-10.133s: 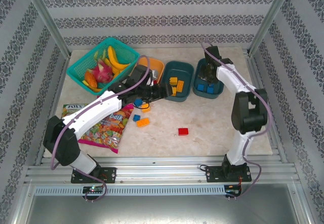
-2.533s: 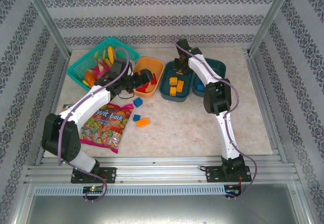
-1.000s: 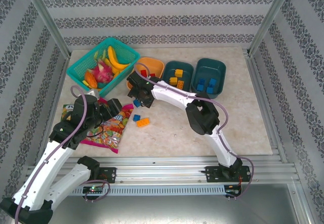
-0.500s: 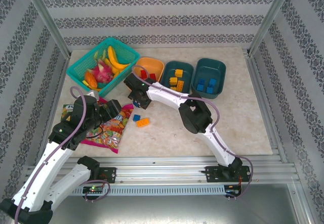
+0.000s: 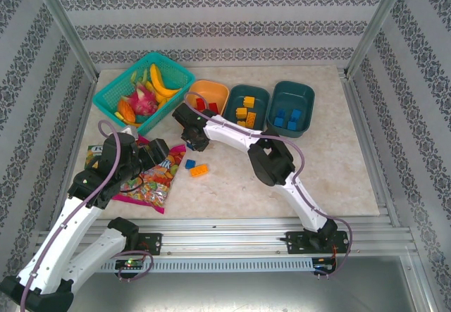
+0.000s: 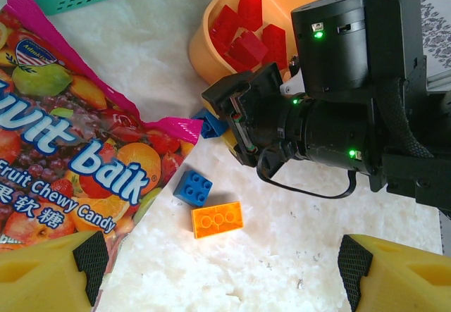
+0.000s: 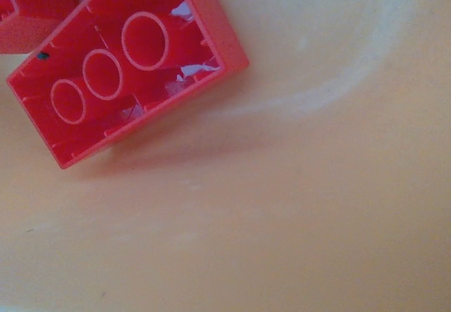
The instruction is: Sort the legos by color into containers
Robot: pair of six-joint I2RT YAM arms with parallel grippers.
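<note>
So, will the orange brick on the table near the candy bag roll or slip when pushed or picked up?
The orange brick looks boxy and flat-sided, so it should slide, not roll. Its glossy plastic may slip in a grip. Small, so probably light; a push could knock the blue brick beside it.

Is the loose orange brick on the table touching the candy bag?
Apart. The left wrist view shows a strip of bare table between the orange brick and the pink edge of the candy bag.

The right hand (image 5: 197, 140) has swung from the far teal tub (image 5: 303, 94) across to the orange tub's (image 5: 215, 90) near rim. The left hand (image 5: 158, 149) has drawn back over the candy bag (image 5: 141, 182).
</note>
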